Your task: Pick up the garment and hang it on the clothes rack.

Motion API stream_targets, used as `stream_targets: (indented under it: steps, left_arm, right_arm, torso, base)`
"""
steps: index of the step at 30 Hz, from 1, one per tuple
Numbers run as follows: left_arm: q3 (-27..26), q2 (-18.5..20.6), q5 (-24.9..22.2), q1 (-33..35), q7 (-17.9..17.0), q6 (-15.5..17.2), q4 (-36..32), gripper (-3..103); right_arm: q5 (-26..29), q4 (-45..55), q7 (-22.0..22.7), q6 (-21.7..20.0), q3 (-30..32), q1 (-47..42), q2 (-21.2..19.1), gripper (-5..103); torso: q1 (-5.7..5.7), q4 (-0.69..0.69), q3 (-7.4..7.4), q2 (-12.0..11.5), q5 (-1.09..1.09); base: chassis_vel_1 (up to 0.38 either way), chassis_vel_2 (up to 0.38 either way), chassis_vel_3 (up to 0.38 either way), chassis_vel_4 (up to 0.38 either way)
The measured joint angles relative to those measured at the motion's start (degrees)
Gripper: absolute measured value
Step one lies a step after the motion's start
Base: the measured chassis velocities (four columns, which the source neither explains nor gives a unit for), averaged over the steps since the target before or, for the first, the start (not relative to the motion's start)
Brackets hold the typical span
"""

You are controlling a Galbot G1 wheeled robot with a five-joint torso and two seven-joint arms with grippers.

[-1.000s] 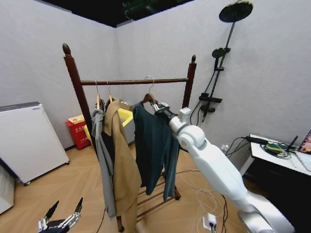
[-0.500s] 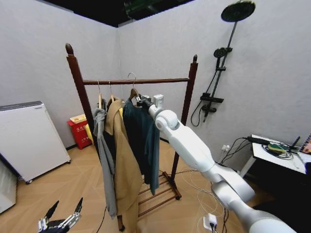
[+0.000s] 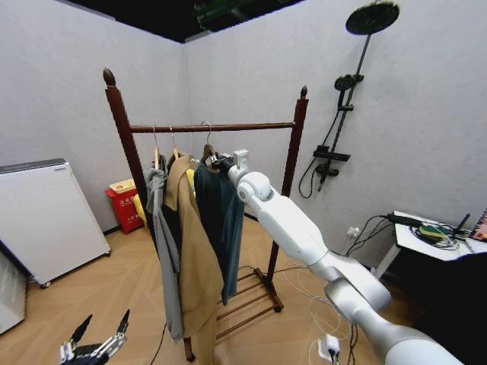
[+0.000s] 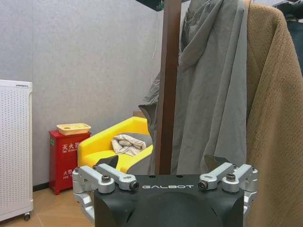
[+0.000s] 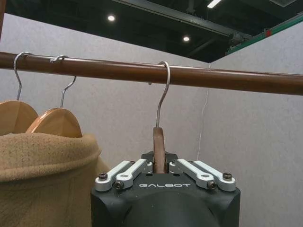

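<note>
Garment (image 3: 219,220) hook over clothes rack (image 3: 221,128) bar beside tan coat (image 3: 190,251), R end effector (image 3: 221,160) clamped on hanger neck, L end effector (image 3: 97,344) low, fingers spread, empty.

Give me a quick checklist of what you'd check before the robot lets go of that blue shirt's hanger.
1. Hook over the clothes rack bar: ok; the metal hook curves over it.
2. Right gripper grip: ok, fingers closed on the wooden hanger neck.
3. The garment hanging free: ok, it drapes straight beside the tan coat.
4. Spacing from the neighbouring hangers: ok, hooks sit apart on the bar.
5. Hook bearing the full weight: cannot tell.
6. Left gripper: ok, open, parked low, away from the rack.
</note>
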Motion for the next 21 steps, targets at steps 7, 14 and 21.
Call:
stream_targets:
  steps: [7, 14, 21]
  left_arm:
    - [0.0, 0.0, 0.0, 0.0, 0.0, 0.0, 0.0, 100]
    - [0.0, 0.0, 0.0, 0.0, 0.0, 0.0, 0.0, 100]
    - [0.0, 0.0, 0.0, 0.0, 0.0, 0.0, 0.0, 100]
  right_arm:
    - [0.3, 2.7, 0.8, 1.2, 0.7, -1.2, -0.7, 33]
    - [12.4, 16.9, 7.3, -4.0, 3.9, -6.1, -8.0, 55]
    - [16.7, 35.6, 10.0, -5.7, 13.2, -22.7, -20.5, 82]
  torso:
    - [0.01, 0.02, 0.0, 0.0, 0.0]
    - [0.0, 0.03, 0.0, 0.0, 0.0]
    - [-0.01, 0.01, -0.01, 0.0, 0.02]
  base:
    - [0.0, 0.0, 0.0, 0.0]
    - [0.0, 0.0, 0.0, 0.0]
    - [0.0, 0.0, 0.0, 0.0]
